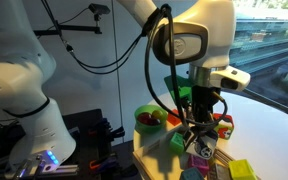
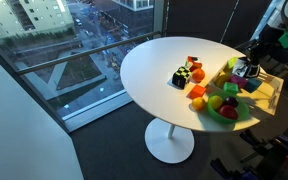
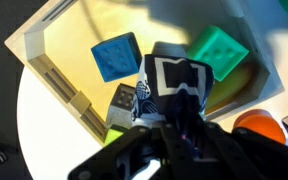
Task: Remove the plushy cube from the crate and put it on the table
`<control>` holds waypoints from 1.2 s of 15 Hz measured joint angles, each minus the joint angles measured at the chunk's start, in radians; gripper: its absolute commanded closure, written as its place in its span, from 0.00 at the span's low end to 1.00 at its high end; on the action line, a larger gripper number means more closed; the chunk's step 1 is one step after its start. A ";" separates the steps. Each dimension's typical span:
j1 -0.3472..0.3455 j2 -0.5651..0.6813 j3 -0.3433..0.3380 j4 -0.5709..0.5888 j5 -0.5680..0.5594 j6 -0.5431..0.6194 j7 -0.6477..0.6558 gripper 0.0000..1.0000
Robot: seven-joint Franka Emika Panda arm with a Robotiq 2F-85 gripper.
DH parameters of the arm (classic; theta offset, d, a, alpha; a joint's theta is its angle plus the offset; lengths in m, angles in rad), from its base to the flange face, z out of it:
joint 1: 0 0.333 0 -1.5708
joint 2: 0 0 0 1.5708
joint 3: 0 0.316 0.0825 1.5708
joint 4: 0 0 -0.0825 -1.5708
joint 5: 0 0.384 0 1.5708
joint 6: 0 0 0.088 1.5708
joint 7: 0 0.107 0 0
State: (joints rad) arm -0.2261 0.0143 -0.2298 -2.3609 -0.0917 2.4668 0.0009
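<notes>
In the wrist view, from the left, we recorded the white desk [image 3: 39,130], the crate [image 3: 54,78] wall, and a blue cube [image 3: 117,56] inside. At centre the gripper [image 3: 176,120] was clamped on the plushy cube [image 3: 179,80] over the crate, though its finger edges blurred into the dark fabric. A green cube [image 3: 221,50] lay to the right. In an exterior view the gripper [image 2: 246,68] held the plushy cube. A spotted black cube [image 2: 181,77] stood on the desk, seen from the wrist.

One crate [image 2: 272,92], one bowl [image 2: 227,117], one table [image 2: 154,70] (white)
</notes>
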 measured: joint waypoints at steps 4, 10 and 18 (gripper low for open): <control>0.013 0.046 0.006 0.076 0.000 0.003 0.051 0.93; 0.038 0.156 0.007 0.169 -0.027 0.039 0.150 0.93; 0.079 0.276 -0.017 0.290 -0.088 0.050 0.304 0.93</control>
State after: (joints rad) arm -0.1467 0.2906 -0.2472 -2.0710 -0.1802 2.5167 0.3053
